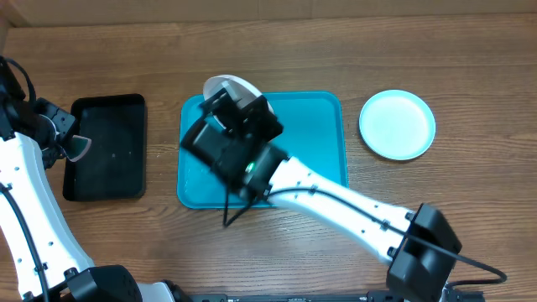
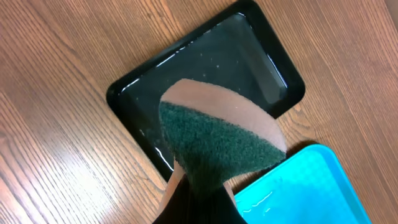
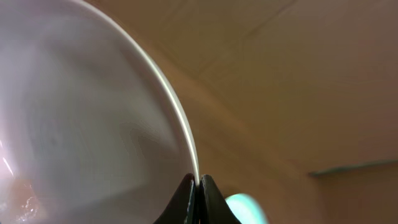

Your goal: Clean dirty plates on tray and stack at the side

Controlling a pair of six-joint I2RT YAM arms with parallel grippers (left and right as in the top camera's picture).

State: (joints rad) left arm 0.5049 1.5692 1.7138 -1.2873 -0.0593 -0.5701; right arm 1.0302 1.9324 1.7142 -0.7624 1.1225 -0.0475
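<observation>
My right gripper (image 1: pixel 232 105) is shut on the rim of the white plate (image 1: pixel 225 85) and holds it tilted up over the far left part of the turquoise tray (image 1: pixel 319 134). In the right wrist view the fingers (image 3: pixel 199 184) pinch the plate's edge (image 3: pixel 81 112), and a faint orange smear shows low on it. The light blue plate (image 1: pixel 397 124) lies on the table to the right of the tray. My left gripper (image 1: pixel 71 148) is shut on a green and tan sponge (image 2: pixel 217 140) beside the black tray. The yellow-green plate is out of view.
A smaller black rectangular tray (image 1: pixel 109 147) lies left of the turquoise tray, and its wet inside shows in the left wrist view (image 2: pixel 205 56). The turquoise tray's corner (image 2: pixel 305 193) is near the sponge. My right arm crosses the tray's front edge.
</observation>
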